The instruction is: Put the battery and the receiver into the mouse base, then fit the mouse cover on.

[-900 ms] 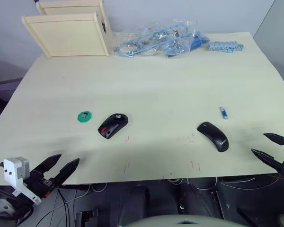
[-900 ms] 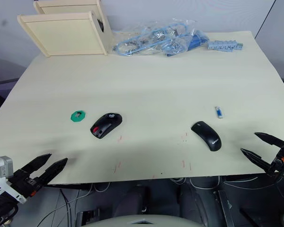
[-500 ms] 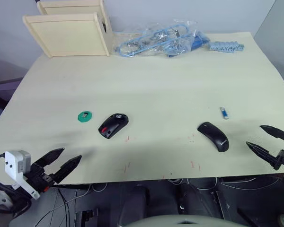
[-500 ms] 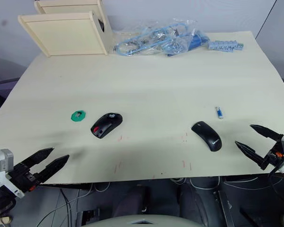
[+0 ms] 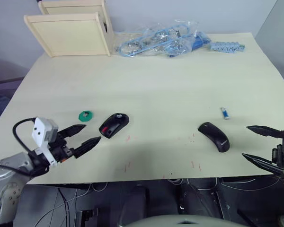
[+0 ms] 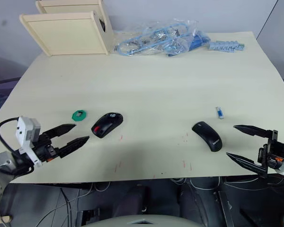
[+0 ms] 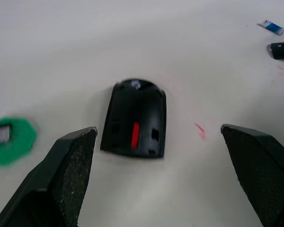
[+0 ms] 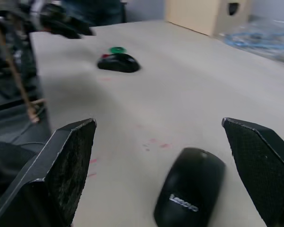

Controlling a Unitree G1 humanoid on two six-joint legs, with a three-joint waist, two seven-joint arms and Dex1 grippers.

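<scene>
The base (image 5: 113, 125) now lies just ahead of the left gripper (image 5: 82, 136), which has reached in, jaws wide; the right gripper (image 5: 260, 146), also wide, faces the cover (image 5: 214, 136). Nothing grasped yet.

Matt pale cream table (image 5: 161, 90), glossy smooth black plastic mouse cover (image 5: 213, 136), black plastic mouse base (image 5: 113, 126) with red insert, pale bare wood boxes (image 5: 68, 33) at far left corner, clear plastic bag (image 5: 156, 40), rough-textured black finger pads (image 7: 78, 163).
</scene>
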